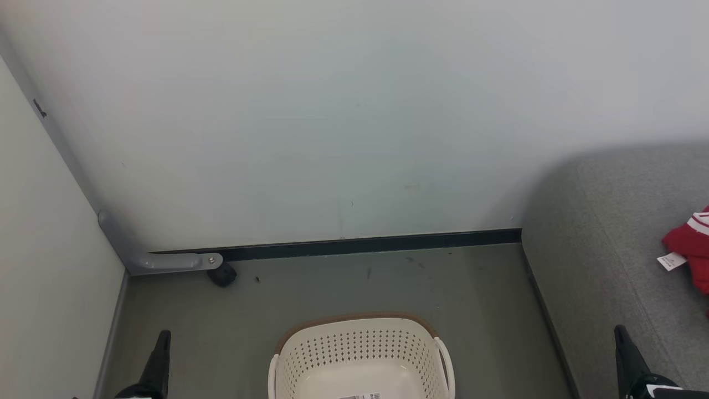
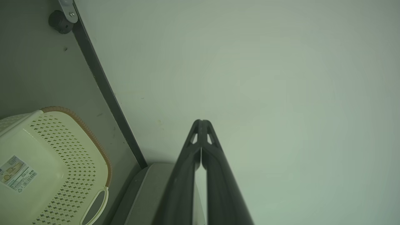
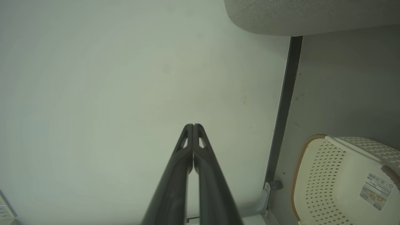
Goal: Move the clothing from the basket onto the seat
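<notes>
The clothing (image 1: 689, 244), red with a white tag (image 1: 671, 261), lies on the seat (image 1: 609, 221), well in from its left edge. From the left: the left gripper (image 1: 164, 337) hangs over the floor (image 1: 332, 288), jaws clenched on nothing. The basket (image 1: 360, 346) stands on the floor beside the seat, a label (image 1: 363, 396) on its bottom, and the right gripper (image 1: 620, 332), likewise clenched and empty, hangs near the seat's left edge.

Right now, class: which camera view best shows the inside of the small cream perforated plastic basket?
The left wrist view: the basket shows its bare base, label, perforated wall and one handle. The right wrist view crops it more; the head view gives its far wall and both handles.
</notes>
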Tool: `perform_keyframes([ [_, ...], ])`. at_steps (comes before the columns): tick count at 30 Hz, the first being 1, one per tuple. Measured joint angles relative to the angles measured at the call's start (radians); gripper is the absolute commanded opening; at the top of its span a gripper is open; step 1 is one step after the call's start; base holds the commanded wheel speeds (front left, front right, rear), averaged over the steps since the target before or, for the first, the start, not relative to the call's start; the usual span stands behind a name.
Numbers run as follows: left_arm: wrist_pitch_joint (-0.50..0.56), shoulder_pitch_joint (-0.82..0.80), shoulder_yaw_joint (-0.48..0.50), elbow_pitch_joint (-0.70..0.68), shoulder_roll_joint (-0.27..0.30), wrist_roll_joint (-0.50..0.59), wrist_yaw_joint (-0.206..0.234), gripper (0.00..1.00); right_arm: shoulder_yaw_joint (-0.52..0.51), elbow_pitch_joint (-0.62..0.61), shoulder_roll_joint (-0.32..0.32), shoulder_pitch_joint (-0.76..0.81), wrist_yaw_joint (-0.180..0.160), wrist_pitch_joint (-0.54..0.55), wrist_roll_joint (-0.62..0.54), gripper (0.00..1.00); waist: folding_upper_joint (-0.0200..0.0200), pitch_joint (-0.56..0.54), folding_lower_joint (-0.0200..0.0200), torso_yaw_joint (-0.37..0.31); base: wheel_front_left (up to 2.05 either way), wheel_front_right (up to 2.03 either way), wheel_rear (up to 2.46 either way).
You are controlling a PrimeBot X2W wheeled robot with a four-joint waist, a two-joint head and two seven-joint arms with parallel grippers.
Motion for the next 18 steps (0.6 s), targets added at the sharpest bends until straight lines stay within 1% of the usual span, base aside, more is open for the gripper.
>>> perform_keyframes([
  [18, 0.000, 0.000, 0.000, 0.000, 0.000, 0.000, 0.000, 0.00, 0.000, 0.000, 0.000, 0.000, 0.000, 0.000, 0.000, 0.00, 0.0000, 0.000, 0.0000, 0.000, 0.00, 0.00, 0.00],
])
